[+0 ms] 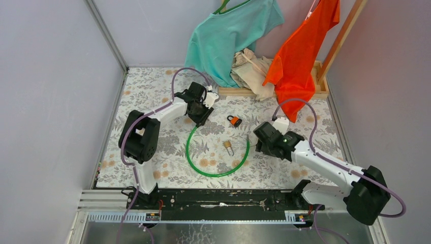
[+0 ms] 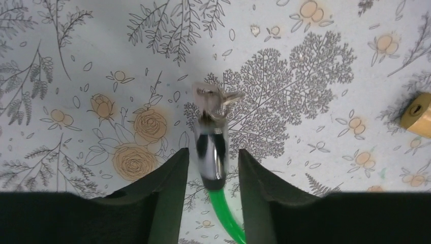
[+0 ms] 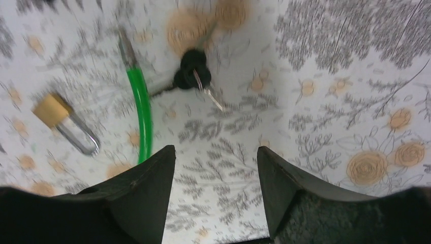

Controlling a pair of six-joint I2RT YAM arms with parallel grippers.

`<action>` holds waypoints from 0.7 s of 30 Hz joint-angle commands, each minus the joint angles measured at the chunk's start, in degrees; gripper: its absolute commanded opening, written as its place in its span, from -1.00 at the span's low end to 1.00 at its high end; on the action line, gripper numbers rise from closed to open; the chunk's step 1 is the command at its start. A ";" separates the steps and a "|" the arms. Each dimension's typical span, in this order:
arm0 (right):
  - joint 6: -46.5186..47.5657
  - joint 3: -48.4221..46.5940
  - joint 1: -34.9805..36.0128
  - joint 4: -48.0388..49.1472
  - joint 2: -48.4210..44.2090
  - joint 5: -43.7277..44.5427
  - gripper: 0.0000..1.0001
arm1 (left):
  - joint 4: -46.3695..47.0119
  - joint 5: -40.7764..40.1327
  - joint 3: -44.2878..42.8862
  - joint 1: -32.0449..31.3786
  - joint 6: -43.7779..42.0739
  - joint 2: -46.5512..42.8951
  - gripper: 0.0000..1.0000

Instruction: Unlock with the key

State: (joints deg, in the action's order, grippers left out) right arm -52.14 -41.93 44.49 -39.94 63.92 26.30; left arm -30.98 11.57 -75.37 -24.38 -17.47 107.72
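Note:
The key [image 3: 192,71], a pair with black heads and small silver blades, lies on the floral cloth beside the green cable [image 3: 140,112]. My right gripper [image 3: 216,150] hangs above and short of it, open and empty; it also shows in the top view [image 1: 258,138]. The orange padlock [image 1: 234,121] sits mid-table, between the two grippers. My left gripper [image 2: 211,152] is open, its fingers [image 2: 170,178] on either side of the cable's chrome end [image 2: 209,147] with gaps on both sides. A bare silver key [image 2: 208,95] sticks out of that chrome end.
A brass padlock [image 1: 228,147] lies inside the green cable loop [image 1: 218,174]; it also shows in the right wrist view [image 3: 61,119] and the left wrist view [image 2: 419,114]. A wooden rack base [image 1: 284,91] with teal, beige and orange clothes stands at the back.

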 commanded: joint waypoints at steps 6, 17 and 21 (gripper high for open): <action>9.27 -7.09 -12.07 9.05 9.87 -2.43 0.12 | 2.41 -1.64 1.32 0.12 -1.77 -5.67 1.00; 12.68 -12.99 -14.44 10.25 24.31 -10.69 -0.07 | -6.70 -0.14 -7.22 3.38 1.14 -13.79 1.00; 13.29 -12.44 -14.51 10.51 26.71 -11.90 -0.14 | -7.29 0.09 -6.33 4.99 1.04 -17.72 1.00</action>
State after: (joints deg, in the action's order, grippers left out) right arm -40.47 -53.10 30.46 -30.09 89.19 16.25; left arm -35.97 11.31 -80.68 -20.86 -17.43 93.91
